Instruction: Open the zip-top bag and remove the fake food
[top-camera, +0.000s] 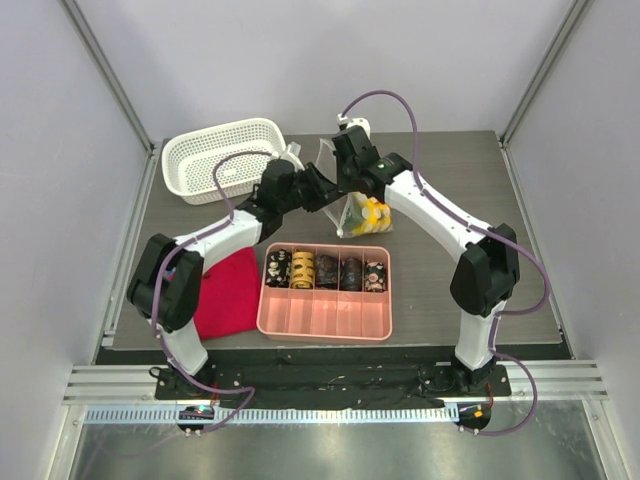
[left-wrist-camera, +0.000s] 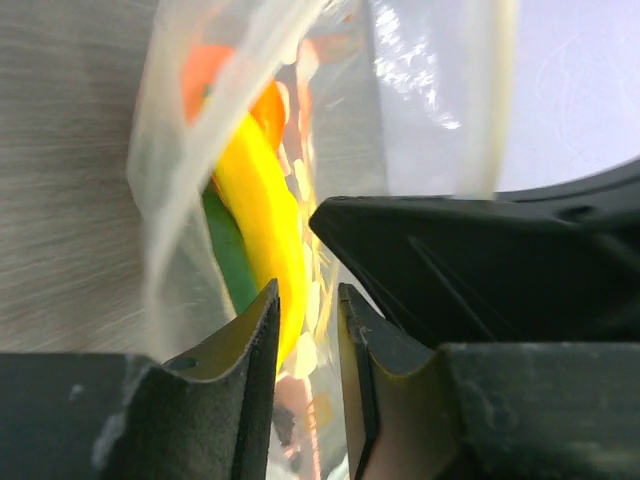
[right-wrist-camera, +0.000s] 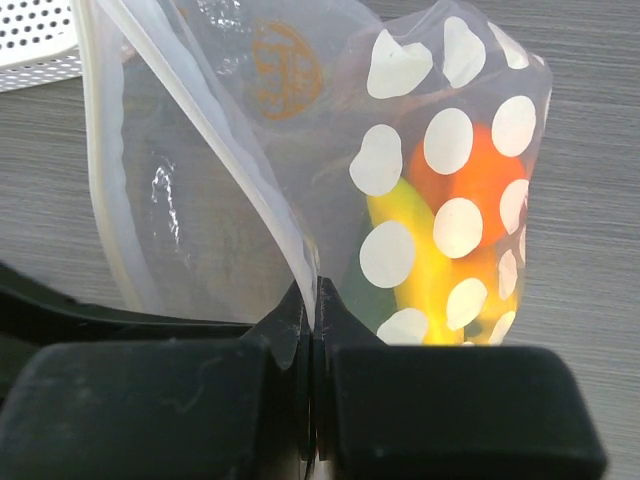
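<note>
Bag (right-wrist-camera: 300, 130), clear with cream spots, pinched by right fingers (right-wrist-camera: 345, 325); left fingers (left-wrist-camera: 255, 345) open, gripping nothing.

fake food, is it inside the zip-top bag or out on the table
Inside. The yellow banana, orange pieces and green piece show through the spotted zip-top bag.

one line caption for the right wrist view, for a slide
Right gripper clamped on the film of the spotted zip-top bag, fake food showing through its wall.
</note>
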